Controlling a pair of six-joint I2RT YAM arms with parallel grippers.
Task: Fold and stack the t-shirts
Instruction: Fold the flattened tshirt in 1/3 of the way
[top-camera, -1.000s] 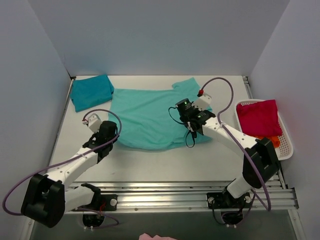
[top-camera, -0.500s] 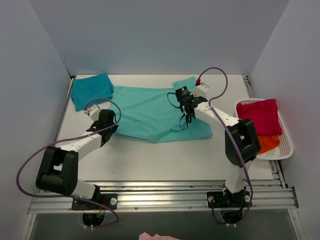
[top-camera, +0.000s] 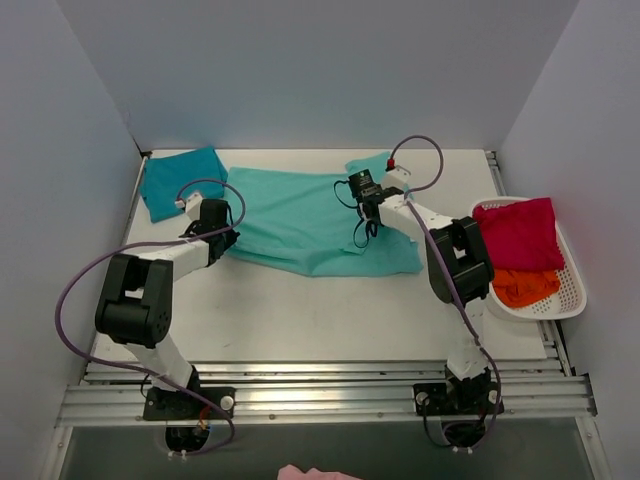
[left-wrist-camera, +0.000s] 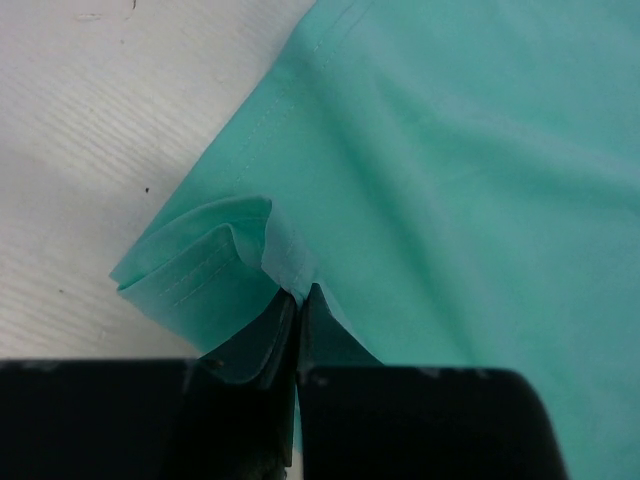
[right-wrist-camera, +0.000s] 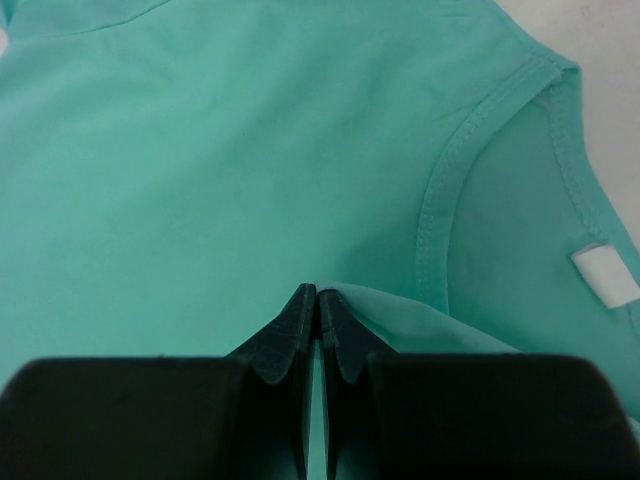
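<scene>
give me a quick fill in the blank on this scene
1. The left gripper and right gripper are both ___ on the mint shirt.
2. The teal shirt lies ___ in the table's far left corner.
3. The basket holds a red cloth and an ___ one.

Missing words: shut; folded; orange

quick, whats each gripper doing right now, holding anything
left gripper: shut, fingers pinching a folded edge of the mint-green t-shirt.
right gripper: shut, pinching the same mint-green t-shirt.
</scene>
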